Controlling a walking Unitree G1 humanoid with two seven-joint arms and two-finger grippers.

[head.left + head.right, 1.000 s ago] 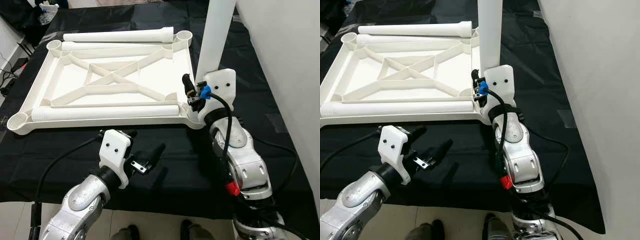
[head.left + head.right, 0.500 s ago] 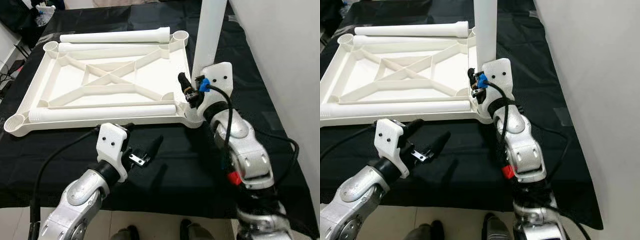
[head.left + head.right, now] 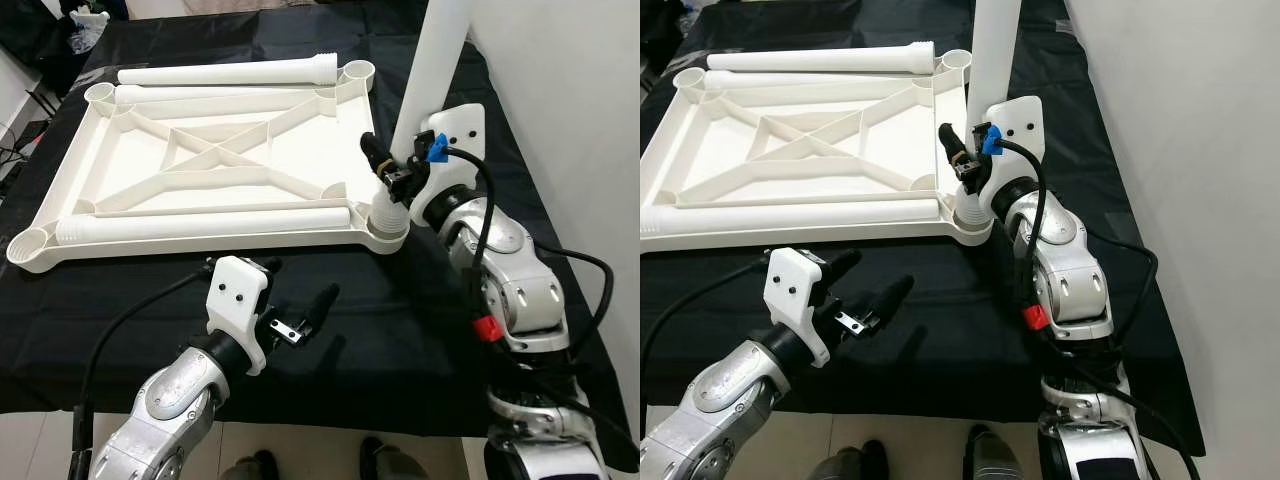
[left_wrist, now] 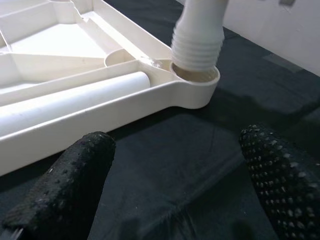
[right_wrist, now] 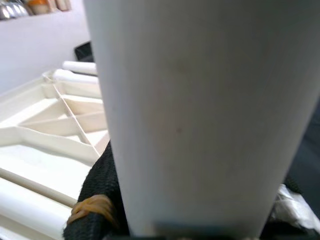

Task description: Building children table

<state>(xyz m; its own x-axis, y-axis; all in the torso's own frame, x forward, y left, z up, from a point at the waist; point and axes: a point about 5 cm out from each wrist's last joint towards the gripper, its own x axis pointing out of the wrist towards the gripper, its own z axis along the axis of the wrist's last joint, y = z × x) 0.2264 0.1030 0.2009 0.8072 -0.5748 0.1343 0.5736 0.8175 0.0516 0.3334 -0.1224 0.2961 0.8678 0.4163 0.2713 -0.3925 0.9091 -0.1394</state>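
Two loose legs (image 3: 230,73) lie on the upturned white tabletop (image 3: 210,165), one along its far edge and one along its near rail, all on the black-draped bench (image 3: 400,320) with bare cloth in front; the right gripper (image 3: 398,172) clamps a third leg (image 3: 440,50), tilted, its ribbed foot in the near right corner socket (image 3: 386,225) by the white wall. Left wrist view now: left gripper (image 4: 180,185) spread wide, empty, short of that socket (image 4: 195,90). Right wrist view: leg (image 5: 200,100) right up close, black finger (image 5: 102,200) against it.
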